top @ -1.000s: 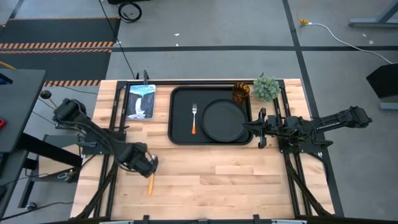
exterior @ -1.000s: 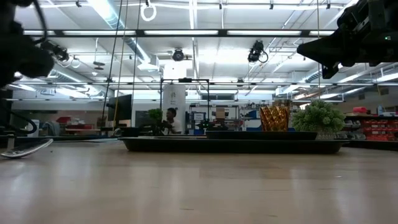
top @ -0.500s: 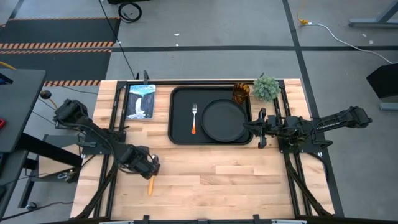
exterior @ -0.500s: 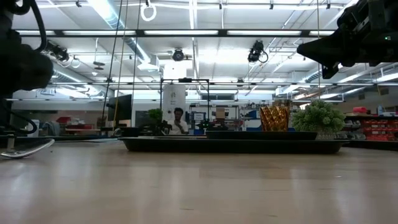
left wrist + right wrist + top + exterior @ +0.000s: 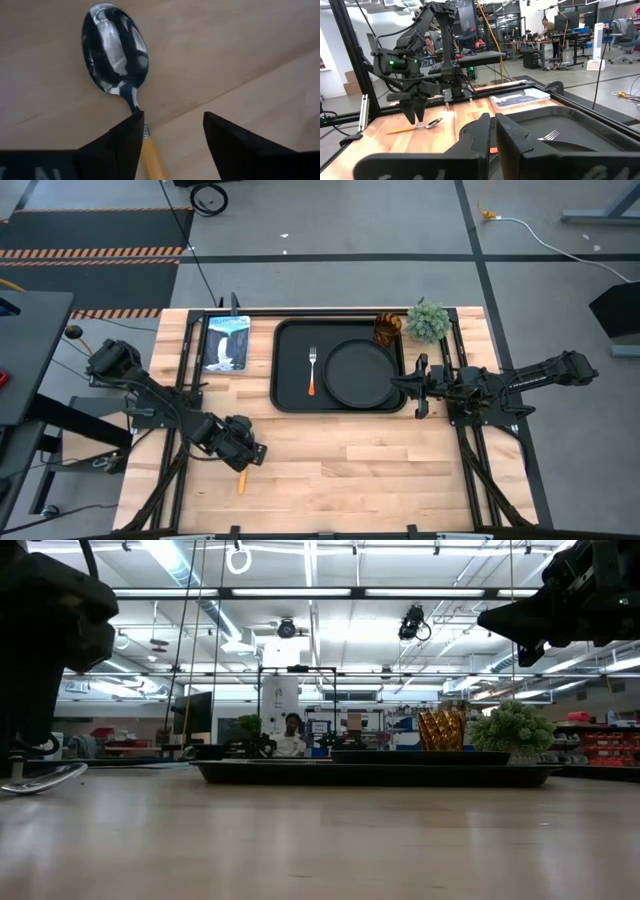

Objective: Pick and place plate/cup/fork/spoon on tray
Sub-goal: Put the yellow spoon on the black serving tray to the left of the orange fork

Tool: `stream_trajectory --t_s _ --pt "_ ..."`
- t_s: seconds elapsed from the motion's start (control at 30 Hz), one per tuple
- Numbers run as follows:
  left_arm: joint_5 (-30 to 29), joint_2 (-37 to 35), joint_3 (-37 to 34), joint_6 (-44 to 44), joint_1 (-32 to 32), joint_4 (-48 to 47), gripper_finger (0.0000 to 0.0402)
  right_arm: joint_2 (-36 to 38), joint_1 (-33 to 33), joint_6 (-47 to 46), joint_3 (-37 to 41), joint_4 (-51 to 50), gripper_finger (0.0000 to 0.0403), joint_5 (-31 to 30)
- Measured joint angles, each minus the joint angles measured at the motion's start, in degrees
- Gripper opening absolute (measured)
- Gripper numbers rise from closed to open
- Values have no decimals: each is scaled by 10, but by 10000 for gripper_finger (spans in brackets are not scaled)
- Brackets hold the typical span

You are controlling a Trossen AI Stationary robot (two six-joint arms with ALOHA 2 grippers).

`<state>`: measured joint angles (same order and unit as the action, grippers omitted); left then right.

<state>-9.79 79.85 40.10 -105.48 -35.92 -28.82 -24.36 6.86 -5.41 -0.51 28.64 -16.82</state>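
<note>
The spoon (image 5: 116, 51) lies flat on the wooden table near its left front, silver bowl up, and its yellow-orange handle (image 5: 241, 479) pokes out from under my left gripper (image 5: 172, 122). That gripper is open and points down just above the spoon's neck, touching nothing. The black tray (image 5: 288, 395) at the table's far middle holds the round black plate (image 5: 360, 373) and the fork (image 5: 312, 370). The amber cup (image 5: 388, 329) stands on the tray in its far right corner. My right gripper (image 5: 413, 386) is shut and empty, held level at the tray's right rim.
A small green plant (image 5: 428, 321) stands beside the cup at the far right. A flat picture of a waterfall (image 5: 226, 343) lies left of the tray. Bare wood (image 5: 400, 470) stretches along the near half of the table. People show in the room behind.
My left gripper has moved a little toward the table's right and near edges, coming over the spoon. The spoon, tray, plate, fork and cup have stayed where they were.
</note>
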Motion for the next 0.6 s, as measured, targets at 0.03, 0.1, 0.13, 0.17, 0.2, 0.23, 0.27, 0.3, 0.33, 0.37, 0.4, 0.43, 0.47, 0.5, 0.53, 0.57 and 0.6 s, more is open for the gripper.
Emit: stream_trajectory --t_s 0.03,0.1,0.13,0.17,0.2,0.23,0.27,0.3,0.33,0.37,0.4,0.43,0.47,0.5,0.53,0.57,0.6 --pt "0 0 0 1 0 0 210 0 0 0 0 0 34 0" --pt "-2 0 0 1 0 3 203 0 0 0 0 0 34 0" --pt "-7 0 0 2 0 9 199 0 0 0 0 0 34 0" --pt "-13 0 0 8 0 20 195 0 0 0 0 0 34 0" --pt "-23 0 0 12 0 34 192 0 0 0 0 0 34 0" --pt "-34 0 0 21 0 48 188 0 0 0 0 0 34 0" --pt "-47 0 0 27 0 61 185 0 0 0 0 0 34 0" --pt "-59 0 0 33 0 73 183 0 0 0 0 0 34 0" --pt "-68 0 0 42 0 84 180 0 0 0 0 0 34 0" --pt "-73 0 0 48 0 91 178 0 0 0 0 0 34 0" --pt "-75 0 0 53 0 92 176 0 0 0 0 0 34 0" --pt "-76 0 0 54 0 90 174 0 0 0 0 0 34 0" --pt "-76 0 0 53 0 90 172 0 0 0 0 0 34 0" --pt "-76 0 0 52 0 94 172 0 0 0 0 0 34 0" --pt "-80 0 0 52 0 103 171 0 0 0 0 0 34 0" --pt "-86 0 0 56 0 118 171 0 0 0 0 0 34 0" --pt "-94 0 0 64 0 137 171 0 0 0 0 0 34 0"
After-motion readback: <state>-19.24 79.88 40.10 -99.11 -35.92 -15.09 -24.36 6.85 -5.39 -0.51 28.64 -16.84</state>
